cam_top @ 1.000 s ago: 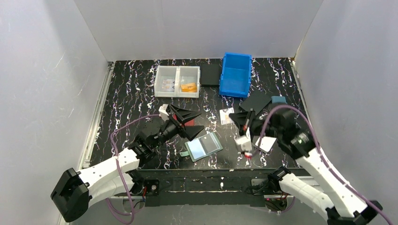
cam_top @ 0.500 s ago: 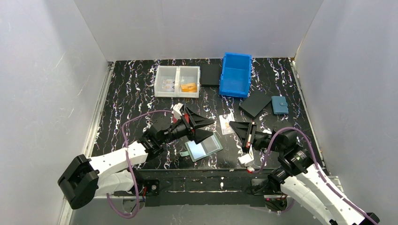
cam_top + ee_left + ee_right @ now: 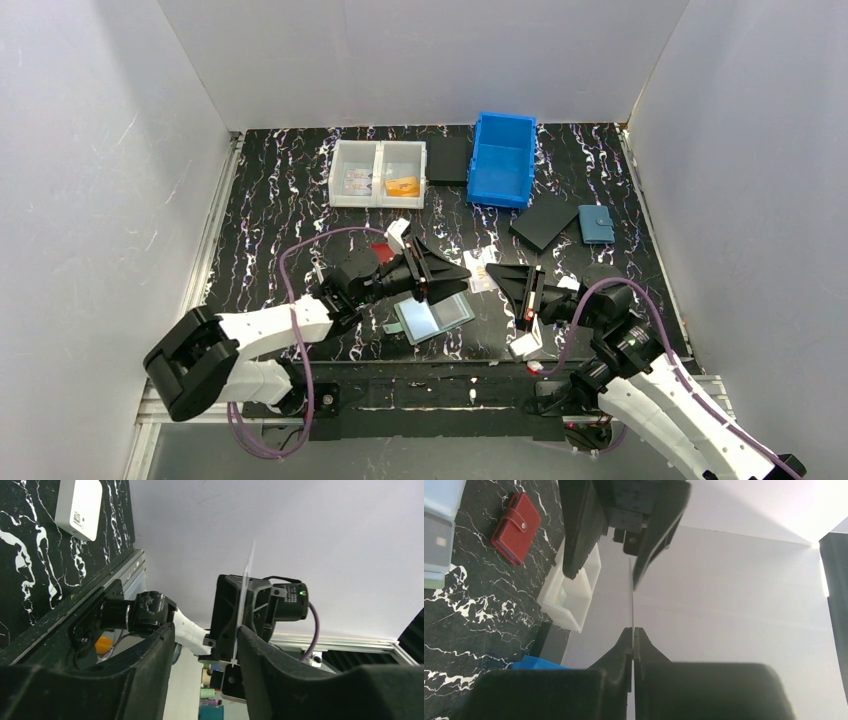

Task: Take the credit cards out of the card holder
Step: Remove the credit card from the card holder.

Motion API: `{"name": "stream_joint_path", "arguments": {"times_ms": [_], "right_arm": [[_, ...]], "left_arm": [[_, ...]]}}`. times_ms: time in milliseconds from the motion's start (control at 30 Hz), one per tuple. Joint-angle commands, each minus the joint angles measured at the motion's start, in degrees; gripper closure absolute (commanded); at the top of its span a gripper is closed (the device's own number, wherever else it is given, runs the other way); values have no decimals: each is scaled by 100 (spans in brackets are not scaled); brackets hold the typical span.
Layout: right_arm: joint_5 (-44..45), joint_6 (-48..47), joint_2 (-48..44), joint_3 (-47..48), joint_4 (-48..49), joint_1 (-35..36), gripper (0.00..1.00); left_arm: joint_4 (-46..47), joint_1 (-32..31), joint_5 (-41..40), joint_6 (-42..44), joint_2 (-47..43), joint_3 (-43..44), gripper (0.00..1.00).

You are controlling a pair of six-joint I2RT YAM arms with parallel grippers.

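Grip first: your right gripper [image 3: 632, 630] is clamped on one credit card [image 3: 631, 595], held off the table [image 3: 270, 220]. That is likely so the left gripper [image 3: 206, 628] — fingers spread to either side of the card's free end — can take it. Below them the card holder [image 3: 434, 315] lies open near the table's near edge, between the arms.

You are looking at a smooth, white-veined black table [image 3: 270, 220]; the blue bin [image 3: 502, 160], upper centre, is reading as moulded plastic; the open face of the card holder [image 3: 433, 314] is gleaming glossy.
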Motion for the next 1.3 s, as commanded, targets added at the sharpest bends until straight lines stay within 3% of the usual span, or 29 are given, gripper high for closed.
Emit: {"name": "stream_joint_path", "arguments": {"times_ms": [0, 100, 233, 300, 400, 433, 467, 567, 600, 633, 900, 1033, 1167, 1267], "right_arm": [[-156, 80, -24, -124, 411, 98, 99], [-87, 174, 4, -134, 457, 164, 99], [-32, 227, -12, -180, 462, 238, 99], [-10, 225, -34, -213, 443, 276, 99], [43, 217, -36, -202, 317, 317, 99], [65, 196, -29, -152, 159, 322, 94], [89, 134, -1, -49, -102, 323, 83], [248, 93, 241, 381, -1388, 323, 22], [293, 370, 338, 556, -1648, 323, 9], [325, 1003, 455, 746, -1808, 323, 3], [353, 4359, 2020, 2168, -2951, 323, 2], [-189, 6067, 3003, 2618, -2907, 314, 2], [-1159, 7672, 3702, 2768, -2179, 259, 2], [-1896, 8318, 3906, 2789, -1863, 10, 2]], "left_arm": [[829, -91, 172, 25, 373, 270, 60], [1507, -124, 146, -127, 673, 223, 74], [2328, -150, 165, -296, 1026, 188, 81], [2688, -171, 187, -369, 1228, 190, 98], [3195, -180, 185, -588, 1430, 125, 100], [3299, -175, 185, -608, 1430, 80, 100], [3340, -169, 184, -563, 1404, 32, 100], [3059, -33, 313, -51, 1204, -150, 100], [2829, 35, 366, 237, 1095, -226, 100], [2505, 117, 420, 572, 946, -329, 100], [-1778, 374, 567, 4700, -1058, -270, 100], [-2624, 353, 580, 6001, -1765, -292, 100], [-3023, 340, 465, 6599, -2129, -363, 100], [-3280, 335, 316, 6788, -2262, -397, 100]]}}
